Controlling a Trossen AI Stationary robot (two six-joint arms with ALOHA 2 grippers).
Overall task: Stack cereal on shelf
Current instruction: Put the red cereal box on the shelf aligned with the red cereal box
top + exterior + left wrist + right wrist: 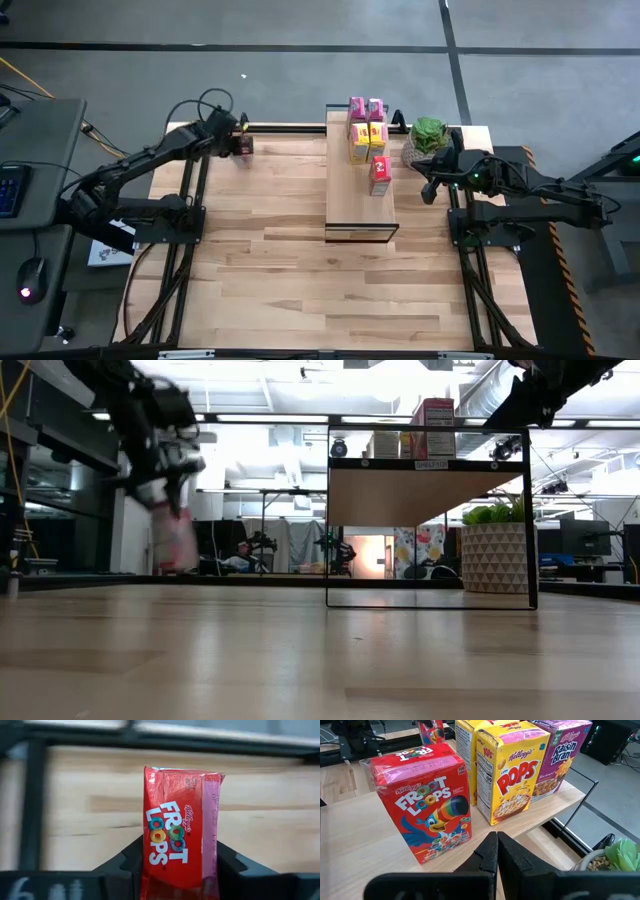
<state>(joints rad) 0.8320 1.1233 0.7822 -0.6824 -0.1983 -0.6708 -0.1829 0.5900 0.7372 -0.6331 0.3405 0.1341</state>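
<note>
Five cereal boxes [367, 135] on shelf [360, 200] — sixth, red box [177, 840], clamped in left tool [238, 140] at surface's 11 o'clock; right tool [497, 851] shut, empty, beside shelf.

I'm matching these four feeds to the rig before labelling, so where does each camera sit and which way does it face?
High: overhead, looking straight down; both arms, shelf.
Low: table height, looking level across; left end effector at the red box.
Left wrist: on the left arm, facing that Froot Loops box between its fingers.
Right wrist: on the right arm, facing shelf boxes; shut right end effector.
Shared: the plant shows in high, low and right wrist.
</note>
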